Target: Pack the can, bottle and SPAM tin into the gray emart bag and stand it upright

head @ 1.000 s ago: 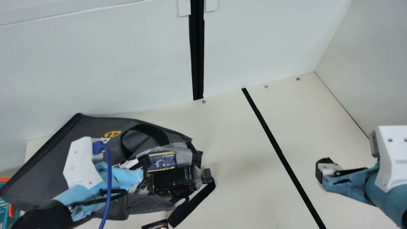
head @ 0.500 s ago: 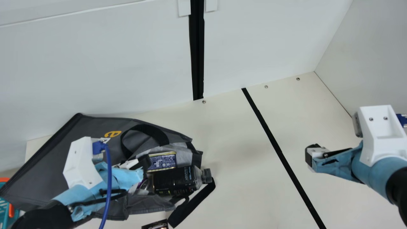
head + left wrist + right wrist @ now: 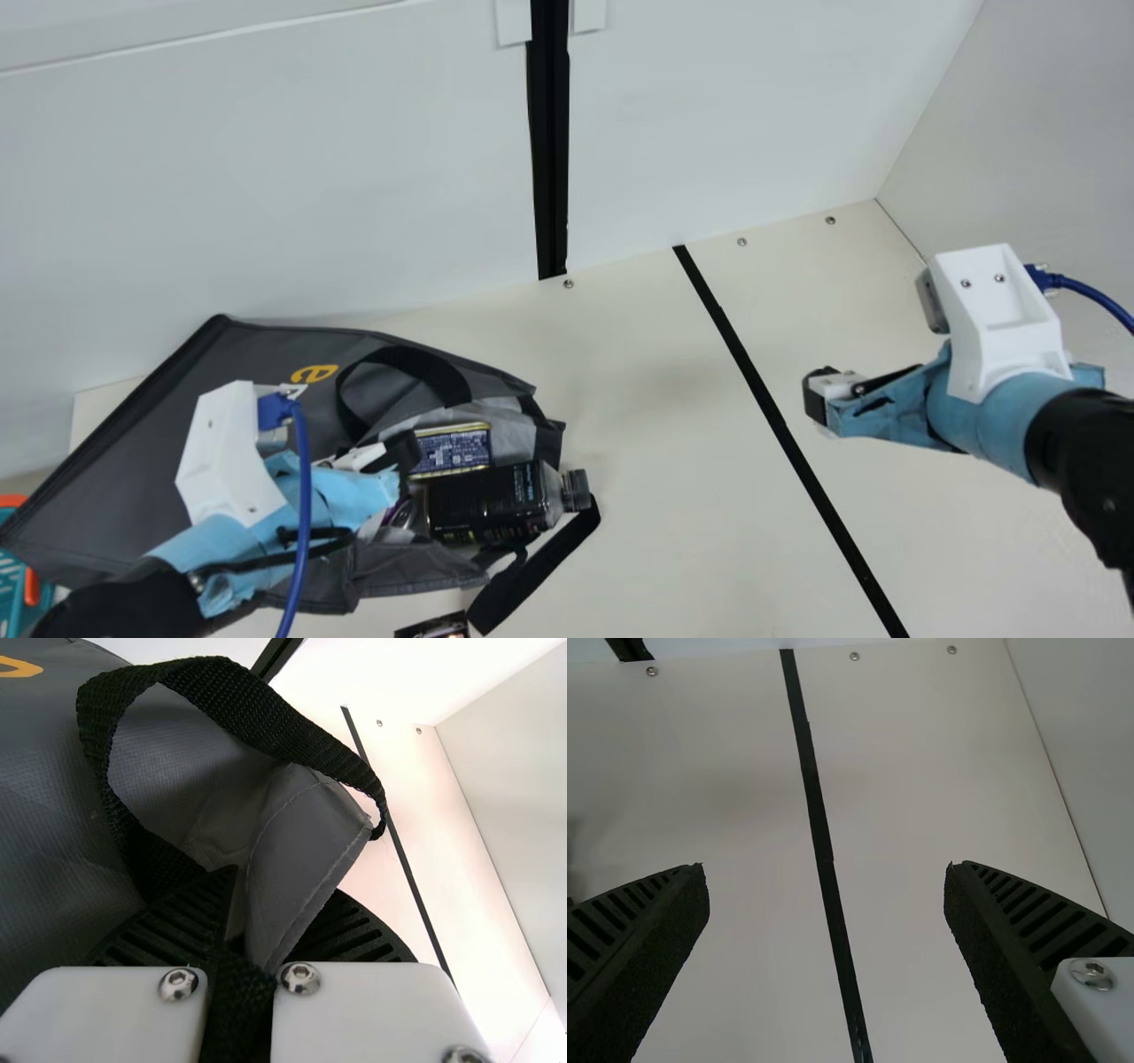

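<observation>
In the main view my left gripper point(image 3: 403, 450) is at the mouth of the gray bag point(image 3: 213, 443), which lies on its side. Seen from its wrist, the left gripper point(image 3: 244, 948) is shut on the bag's edge and strap. The SPAM tin point(image 3: 452, 449) lies in the bag's mouth, and the black bottle point(image 3: 492, 503) lies beside it with its cap sticking out. A shiny can end point(image 3: 403, 514) is partly hidden behind my left arm. My right gripper point(image 3: 819, 400) hangs over the table's right part; in its wrist view the right gripper point(image 3: 827, 886) stands open, holding nothing.
A dark printed item point(image 3: 434, 626) lies at the main view's bottom edge. A teal and orange object point(image 3: 22, 567) is at the far left. White walls stand behind and at the right; a black stripe point(image 3: 780, 425) crosses the table.
My right arm has moved left and farther back over the table, toward the black stripe. The left arm, the bag and the things in it have kept still.
</observation>
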